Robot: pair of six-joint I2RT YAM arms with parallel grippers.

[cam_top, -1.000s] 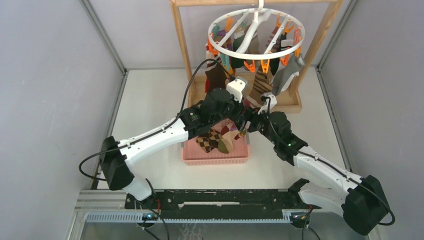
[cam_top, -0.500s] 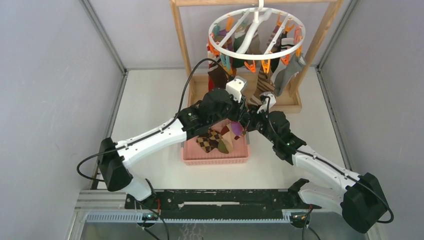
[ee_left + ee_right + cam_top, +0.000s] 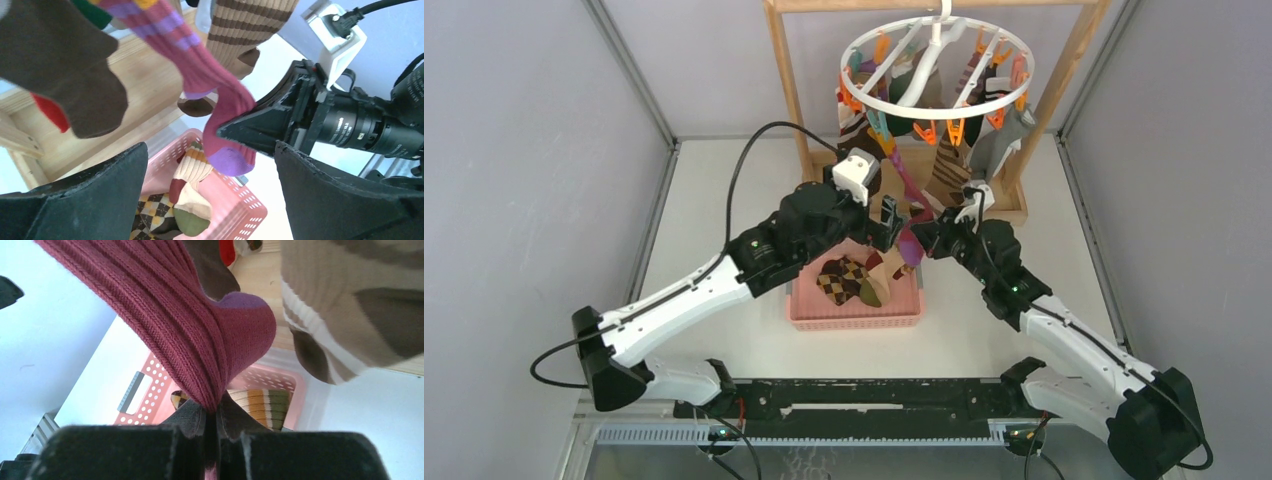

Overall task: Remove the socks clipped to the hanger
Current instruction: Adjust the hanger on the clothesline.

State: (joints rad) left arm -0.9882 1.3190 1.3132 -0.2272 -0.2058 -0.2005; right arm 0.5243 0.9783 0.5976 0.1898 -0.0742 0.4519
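Overhead and wrist views. The pale bench (image 3: 714,210) lies between grey walls (image 3: 524,150). At its far edge I see a wooden frame (image 3: 789,80) carrying the white ring hanger (image 3: 879,103), with socks (image 3: 944,165) hanging from its clips. My right hand (image 3: 216,417) is pinched tight on the foot of a maroon sock (image 3: 220,105), above the pink basket (image 3: 854,315). My left hand (image 3: 210,145) gapes wide beside it and holds nothing.
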